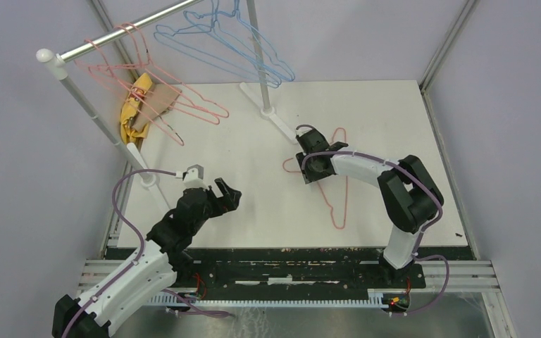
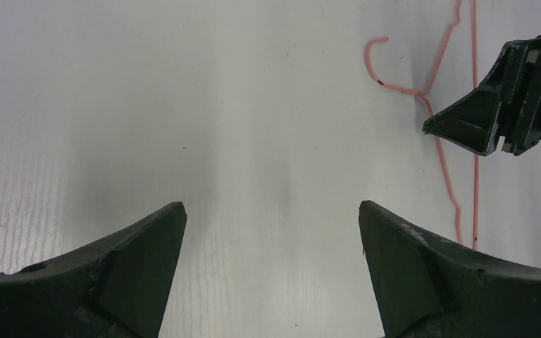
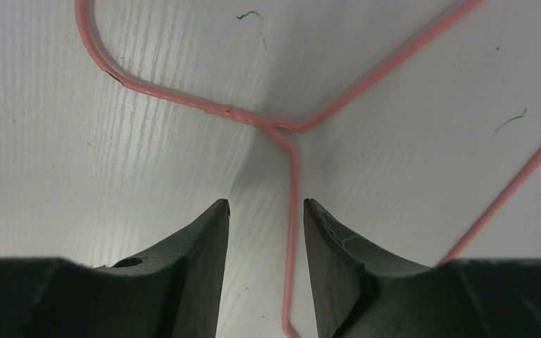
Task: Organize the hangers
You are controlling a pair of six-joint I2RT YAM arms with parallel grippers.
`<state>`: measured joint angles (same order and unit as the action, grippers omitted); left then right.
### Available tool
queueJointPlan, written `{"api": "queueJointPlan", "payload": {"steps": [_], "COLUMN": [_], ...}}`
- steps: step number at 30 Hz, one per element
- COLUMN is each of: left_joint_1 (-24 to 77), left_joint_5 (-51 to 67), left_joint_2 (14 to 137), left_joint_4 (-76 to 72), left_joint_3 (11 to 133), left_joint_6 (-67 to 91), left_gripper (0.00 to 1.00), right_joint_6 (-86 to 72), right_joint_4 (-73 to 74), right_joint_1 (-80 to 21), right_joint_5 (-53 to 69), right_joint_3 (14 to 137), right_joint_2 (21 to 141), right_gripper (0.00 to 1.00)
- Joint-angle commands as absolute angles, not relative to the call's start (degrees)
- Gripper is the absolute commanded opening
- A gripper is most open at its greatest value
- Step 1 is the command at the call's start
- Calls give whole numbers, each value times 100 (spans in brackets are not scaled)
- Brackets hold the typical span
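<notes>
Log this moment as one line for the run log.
right end effector: open, straddling pink hanger on table | left end effector: open, empty, above table | rail: pink hangers, blue hangers hung

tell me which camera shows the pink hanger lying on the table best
Top external: it shows most of the hanger in outline, though the right arm covers its middle. The right wrist view shows the neck and parts of the hook and shoulders, one shoulder straddled by the open right pincer; the left wrist view shows only the hook and one shoulder.

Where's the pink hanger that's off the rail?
Top view: the loose pink hanger lies flat on the table, right of centre, its wire between the jaws of the right gripper.
</notes>
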<state>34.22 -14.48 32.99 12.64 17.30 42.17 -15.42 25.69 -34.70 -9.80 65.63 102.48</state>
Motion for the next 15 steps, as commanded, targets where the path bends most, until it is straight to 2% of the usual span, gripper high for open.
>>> {"api": "queueJointPlan", "payload": {"steps": [1,10,15], "left_joint_1": [3419,3419,3419], "left_joint_5": [-1435,-1424,-1410], "left_joint_2": [3261,3237,3201], "left_joint_4": [1003,1072,1087], "left_joint_3": [1943,1966,1967], "left_joint_6": [4102,4087,4069], "left_gripper": [99,99,99], "right_joint_6": [-1779,-1837,-1817], "right_joint_4": [2102,1957,1961], "right_joint_1": [-3368,-3267,-3255], "right_joint_5": [-842,-937,-774], "right_joint_3": [6479,6330,6349], "right_joint_2": [10352,10633,10769], "right_gripper": [51,48,32]}}
